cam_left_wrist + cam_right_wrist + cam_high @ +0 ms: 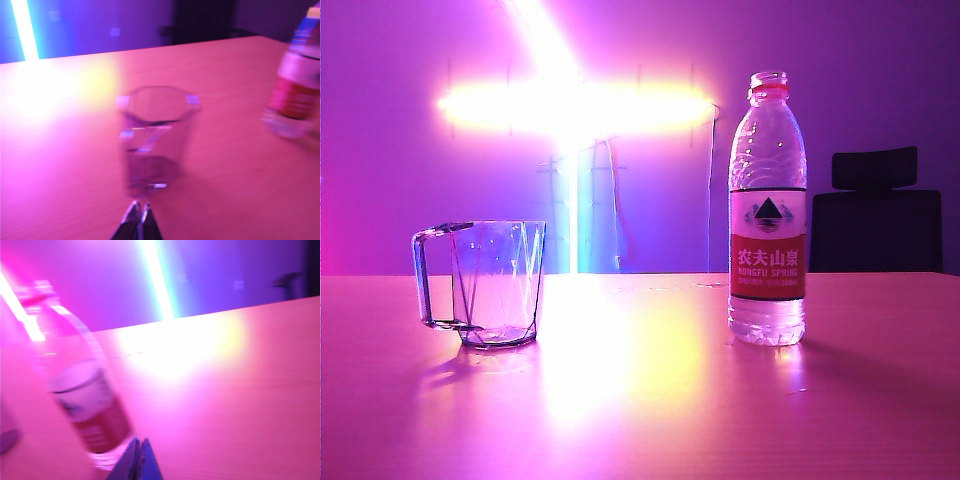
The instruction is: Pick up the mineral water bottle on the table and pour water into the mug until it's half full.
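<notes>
Nothing of the task had been done. The mineral water bottle [767, 210] stood upright on the table [650, 400], uncapped, towards the right of the exterior view; the mug [495, 283] stood well apart on the left, apparently empty, handle pointing away from the bottle. Neither arm showed in that view. The left hand [140, 211] hung short of the mug with its fingertips pressed together, holding nothing. The right hand [139, 445] was likewise closed and empty, near the bottle's base. Gripping the bottle, lifting it, and pouring water to half full all remained.
</notes>
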Robot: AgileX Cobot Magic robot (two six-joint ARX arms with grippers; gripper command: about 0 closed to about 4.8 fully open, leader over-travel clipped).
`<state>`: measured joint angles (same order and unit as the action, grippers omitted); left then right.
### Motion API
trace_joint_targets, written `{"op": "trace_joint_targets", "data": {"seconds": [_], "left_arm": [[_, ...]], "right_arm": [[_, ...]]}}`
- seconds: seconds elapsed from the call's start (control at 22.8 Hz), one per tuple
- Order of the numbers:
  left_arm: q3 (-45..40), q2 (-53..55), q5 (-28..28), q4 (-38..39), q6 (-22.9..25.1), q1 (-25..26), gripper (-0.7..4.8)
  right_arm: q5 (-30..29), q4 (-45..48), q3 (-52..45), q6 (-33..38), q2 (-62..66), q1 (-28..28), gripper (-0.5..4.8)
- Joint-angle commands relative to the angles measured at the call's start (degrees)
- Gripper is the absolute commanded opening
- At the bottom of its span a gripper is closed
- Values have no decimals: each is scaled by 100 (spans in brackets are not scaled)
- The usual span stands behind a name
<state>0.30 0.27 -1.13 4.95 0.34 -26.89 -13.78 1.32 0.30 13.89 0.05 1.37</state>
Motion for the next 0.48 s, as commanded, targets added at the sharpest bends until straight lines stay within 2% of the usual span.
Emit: {"op": "trace_joint_targets", "data": {"seconds": [0.04, 0.09, 0.18, 0.22, 0.31, 0.39, 0.44, 0.48], "left_arm": [[22, 216, -24, -76, -15, -708, -2], [22, 254, -24, -72, -15, -828, -2], [22, 365, -26, -76, -15, -1141, -2], [22, 391, -33, -66, -15, -1202, -2], [22, 396, -17, -74, -15, -1209, -2], [22, 396, -17, -74, -15, -1209, -2], [22, 396, -20, -74, -15, -1209, -2], [22, 396, -20, -74, -15, -1209, -2]], "right_arm": [[-313, 195, 83, 282, 9, 13, 51], [-317, 192, 116, 328, 9, 22, 67], [-313, 282, 306, 328, 15, 149, 181], [-284, 446, 457, 280, 20, 304, 270], [-76, 472, 719, 9, 125, 621, 393], [-46, 514, 920, -369, 671, 1082, 444], [-46, 568, 925, -516, 872, 1215, 453], [131, 662, 920, -857, 1497, 1550, 479]]}}
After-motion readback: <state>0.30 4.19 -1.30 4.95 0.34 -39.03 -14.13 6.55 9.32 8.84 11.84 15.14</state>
